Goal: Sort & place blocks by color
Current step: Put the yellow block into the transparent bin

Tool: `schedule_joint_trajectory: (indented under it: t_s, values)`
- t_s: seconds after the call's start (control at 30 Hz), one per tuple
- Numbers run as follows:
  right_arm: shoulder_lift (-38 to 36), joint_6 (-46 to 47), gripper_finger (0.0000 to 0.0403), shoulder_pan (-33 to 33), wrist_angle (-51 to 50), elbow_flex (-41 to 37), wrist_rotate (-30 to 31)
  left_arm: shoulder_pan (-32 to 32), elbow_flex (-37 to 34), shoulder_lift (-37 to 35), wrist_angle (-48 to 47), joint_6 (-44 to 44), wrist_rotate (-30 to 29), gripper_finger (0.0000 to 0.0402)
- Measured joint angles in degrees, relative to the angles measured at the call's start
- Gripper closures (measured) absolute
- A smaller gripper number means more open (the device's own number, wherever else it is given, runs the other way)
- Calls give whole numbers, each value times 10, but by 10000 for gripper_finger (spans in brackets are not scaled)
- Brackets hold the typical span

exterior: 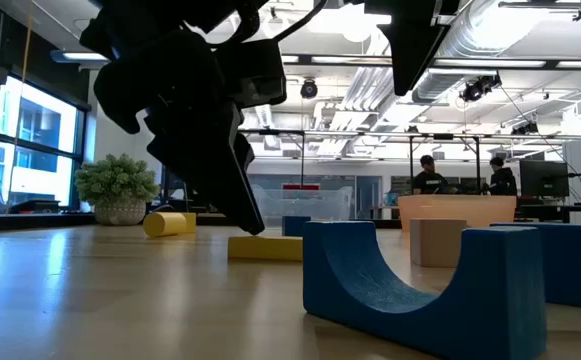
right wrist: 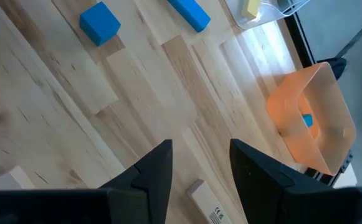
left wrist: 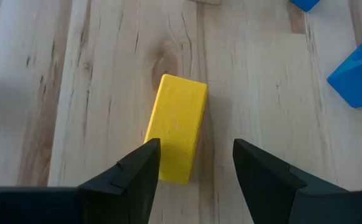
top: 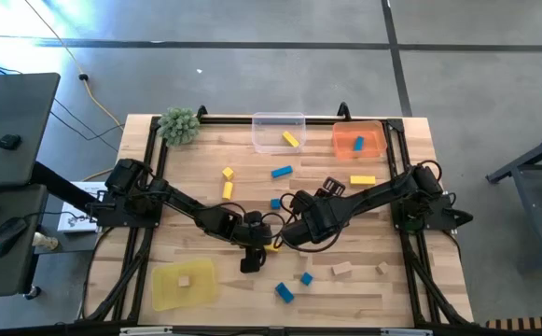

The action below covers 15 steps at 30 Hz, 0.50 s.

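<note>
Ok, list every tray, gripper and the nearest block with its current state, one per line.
left gripper: open, hovering over a yellow block, not holding it.
yellow block: lying flat on the table, ungrasped.
right gripper: open, empty, above bare table.
clear tray: holds one yellow block.
orange tray: holds one blue block.
yellow tray: holds one plain wood block.

A CE mark can be read on a plain wood block.

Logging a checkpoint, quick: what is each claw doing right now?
Left claw: open, over a yellow block.
Right claw: open, empty.
</note>
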Motion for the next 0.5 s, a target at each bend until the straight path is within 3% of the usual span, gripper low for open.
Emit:
schedule_joint_trajectory:
  t_s: [0.2,0.5]
  values:
    - [0,4,254,2,1,0,-5,-4,17,-7,-36,32,-41,209]
    - [0,10,254,1,0,0,-4,-6,23,-2,-57,105,-37,209]
